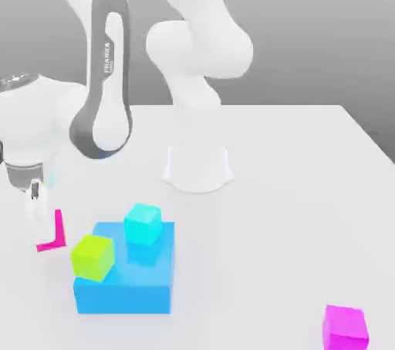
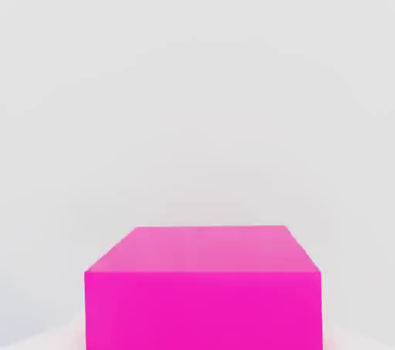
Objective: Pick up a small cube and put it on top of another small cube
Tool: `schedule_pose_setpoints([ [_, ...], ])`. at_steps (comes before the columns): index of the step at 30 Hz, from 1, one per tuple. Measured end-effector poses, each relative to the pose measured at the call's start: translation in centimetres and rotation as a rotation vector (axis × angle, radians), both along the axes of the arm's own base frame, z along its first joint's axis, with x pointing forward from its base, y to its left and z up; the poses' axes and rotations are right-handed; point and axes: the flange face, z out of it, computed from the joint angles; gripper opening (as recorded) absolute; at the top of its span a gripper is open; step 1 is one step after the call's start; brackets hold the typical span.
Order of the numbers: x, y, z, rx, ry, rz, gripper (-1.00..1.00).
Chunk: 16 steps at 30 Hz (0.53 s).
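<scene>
Open tabletop (image 1: 254,240) between the blue block (image 1: 127,298) and the magenta cube (image 1: 345,330).

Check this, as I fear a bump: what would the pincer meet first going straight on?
Likely the pale tabletop, below the pincer. The pink block already seems to be at its tip and would touch down first; height is unclear.

White table (image 1: 254,256): blue block (image 1: 125,298), magenta cube (image 1: 345,331) well apart; pink L-shaped piece (image 1: 59,231), apparently lying flat.
</scene>
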Motion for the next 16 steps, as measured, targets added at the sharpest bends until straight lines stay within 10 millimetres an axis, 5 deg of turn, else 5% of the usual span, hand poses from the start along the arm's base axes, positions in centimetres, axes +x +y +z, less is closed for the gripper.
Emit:
schedule_pose_setpoints([
  [8,9.0,9.3,10.0,0.003,-0.001,-0.074,-1.0],
  [12,9.7,10.4,6.8,-0.003,0.003,-0.084,-1.0],
  [13,9.7,10.5,5.6,-0.003,0.002,-0.084,1.0],
  [16,9.7,10.6,5.6,-0.003,0.002,-0.083,1.0],
])
